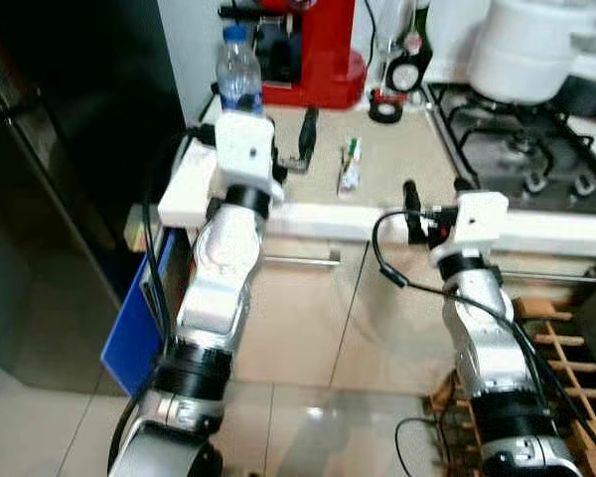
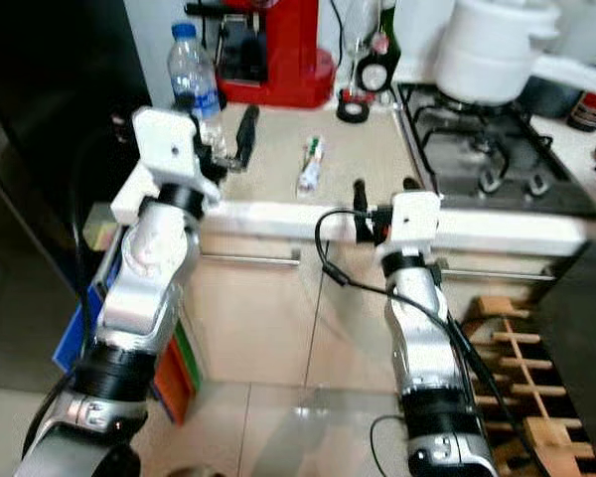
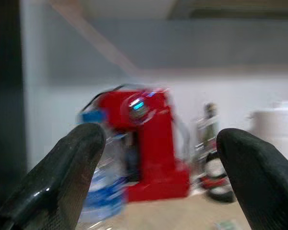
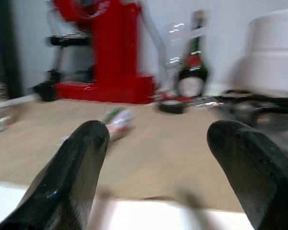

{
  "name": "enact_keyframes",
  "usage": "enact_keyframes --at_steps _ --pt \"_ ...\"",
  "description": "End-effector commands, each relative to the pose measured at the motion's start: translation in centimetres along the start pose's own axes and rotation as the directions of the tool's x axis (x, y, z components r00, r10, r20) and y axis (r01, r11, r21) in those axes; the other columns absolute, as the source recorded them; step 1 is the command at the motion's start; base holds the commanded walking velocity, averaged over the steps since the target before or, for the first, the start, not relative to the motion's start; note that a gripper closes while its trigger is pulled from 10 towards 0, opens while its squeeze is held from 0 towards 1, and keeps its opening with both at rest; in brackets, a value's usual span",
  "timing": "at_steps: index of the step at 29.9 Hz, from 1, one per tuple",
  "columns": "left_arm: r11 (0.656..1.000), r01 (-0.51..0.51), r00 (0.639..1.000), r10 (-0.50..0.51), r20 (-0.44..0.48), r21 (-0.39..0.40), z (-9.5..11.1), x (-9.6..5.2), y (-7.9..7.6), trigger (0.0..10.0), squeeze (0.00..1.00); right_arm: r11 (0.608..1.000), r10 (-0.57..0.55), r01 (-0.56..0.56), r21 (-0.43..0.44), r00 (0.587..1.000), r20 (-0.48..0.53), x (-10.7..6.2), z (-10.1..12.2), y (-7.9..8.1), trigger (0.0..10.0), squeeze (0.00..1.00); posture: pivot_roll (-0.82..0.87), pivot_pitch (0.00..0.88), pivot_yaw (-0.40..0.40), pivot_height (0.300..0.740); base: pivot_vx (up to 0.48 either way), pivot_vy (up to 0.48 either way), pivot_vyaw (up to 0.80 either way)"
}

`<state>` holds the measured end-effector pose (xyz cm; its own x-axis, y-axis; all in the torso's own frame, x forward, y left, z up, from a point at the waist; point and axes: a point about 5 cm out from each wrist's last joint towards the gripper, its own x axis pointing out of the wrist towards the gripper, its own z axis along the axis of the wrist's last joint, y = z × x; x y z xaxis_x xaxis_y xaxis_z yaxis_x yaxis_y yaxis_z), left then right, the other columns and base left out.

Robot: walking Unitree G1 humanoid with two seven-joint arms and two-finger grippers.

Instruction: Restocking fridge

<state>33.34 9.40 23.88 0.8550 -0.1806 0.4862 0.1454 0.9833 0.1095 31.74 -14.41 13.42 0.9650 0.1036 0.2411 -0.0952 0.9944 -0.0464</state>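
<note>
A clear water bottle [image 1: 238, 70] with a blue cap and label stands at the counter's far left, by the dark fridge [image 1: 70, 149]. My left gripper [image 1: 276, 134] is raised over the counter just to the right of the bottle and stands open. In the left wrist view the bottle [image 3: 103, 177] lies behind one finger, not between the two. My right gripper [image 1: 435, 194] is open at the counter's front edge with nothing in it. A small green-and-white packet [image 1: 350, 164] lies on the counter between the two grippers.
A red coffee machine [image 1: 308, 50] stands behind the bottle, with a black tape roll [image 1: 385, 107] and a dark bottle [image 4: 194, 52] beside it. A white pot [image 1: 531, 45] sits on the gas stove [image 1: 517, 149]. A wooden rack [image 1: 566, 348] is on the floor at right.
</note>
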Motion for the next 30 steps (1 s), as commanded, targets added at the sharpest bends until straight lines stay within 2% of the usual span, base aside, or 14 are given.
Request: enact_keyframes --at_steps 1,5,8,9,10,11,12,15,18,24,30 --pt "0.999 -0.032 0.999 0.032 -0.009 0.016 0.1 0.8 0.7 10.0 0.00 1.000 -0.007 0.008 -0.010 1.000 0.008 0.0 0.1 -0.4 10.0 0.00 -0.03 0.000 -0.011 0.740 0.000 0.000 0.00" --pt "0.999 -0.053 0.999 0.053 -0.004 -0.002 0.4 1.2 1.3 10.0 0.00 1.000 -0.007 0.007 -0.009 1.000 0.008 -0.1 0.1 -0.4 10.0 0.00 -0.03 0.000 -0.011 0.740 0.000 0.000 0.00" --pt "0.995 -0.102 0.993 0.102 0.062 0.010 2.4 2.2 2.4 10.0 0.00 1.000 -0.005 0.005 -0.006 1.000 0.008 -0.1 0.1 -0.3 10.0 0.00 -0.03 0.000 -0.012 0.740 0.000 0.000 0.00" --pt "0.995 -0.102 0.993 0.102 0.062 0.010 2.4 2.2 2.4 10.0 0.00 1.000 -0.005 0.005 -0.006 1.000 0.008 -0.1 0.1 -0.3 10.0 0.00 -0.03 0.000 -0.012 0.740 0.000 0.000 0.00" --pt "0.994 -0.108 0.991 0.107 0.079 0.015 3.1 2.7 2.7 10.0 0.00 1.000 -0.004 0.004 -0.005 1.000 0.008 -0.1 0.1 -0.3 10.0 0.00 -0.03 0.000 -0.012 0.740 0.000 0.000 0.00" --pt "0.994 -0.107 0.991 0.104 0.084 0.027 4.0 3.8 3.0 10.0 0.00 1.000 0.003 -0.003 -0.004 1.000 0.002 -0.2 -0.1 -0.3 10.0 0.00 -0.02 0.000 -0.019 0.740 0.000 0.000 0.00" --pt "0.994 -0.107 0.991 0.104 0.084 0.027 4.0 3.8 3.0 10.0 0.00 1.000 0.003 -0.003 -0.004 1.000 0.002 -0.2 -0.1 -0.3 10.0 0.00 -0.02 0.000 -0.019 0.740 0.000 0.000 0.00" --pt "0.996 -0.066 0.998 0.065 0.009 0.055 3.7 5.3 3.3 10.0 0.00 1.000 0.011 -0.011 -0.006 1.000 -0.005 -0.3 -0.2 -0.2 10.0 0.00 -0.02 0.000 -0.027 0.740 0.000 0.000 0.00" --pt "0.997 -0.042 0.999 0.044 -0.016 0.065 3.6 6.1 3.5 10.0 0.00 1.000 0.015 -0.015 -0.006 1.000 -0.006 -0.4 -0.2 -0.2 10.0 0.00 -0.03 0.000 -0.030 0.740 0.000 0.000 0.00" --pt "0.999 -0.008 0.994 0.012 -0.104 0.039 3.6 9.0 4.7 10.0 0.00 1.000 0.015 -0.015 -0.011 1.000 -0.016 -1.2 -0.5 -0.3 10.0 0.00 -0.05 0.000 -0.020 0.740 0.000 0.000 0.00" --pt "0.999 -0.021 0.990 0.025 -0.138 0.035 3.8 10.3 5.4 10.0 0.00 1.000 -0.004 0.004 -0.009 1.000 -0.031 -2.3 -0.9 -0.3 10.0 0.00 -0.09 0.000 0.000 0.740 0.000 0.000 0.00"
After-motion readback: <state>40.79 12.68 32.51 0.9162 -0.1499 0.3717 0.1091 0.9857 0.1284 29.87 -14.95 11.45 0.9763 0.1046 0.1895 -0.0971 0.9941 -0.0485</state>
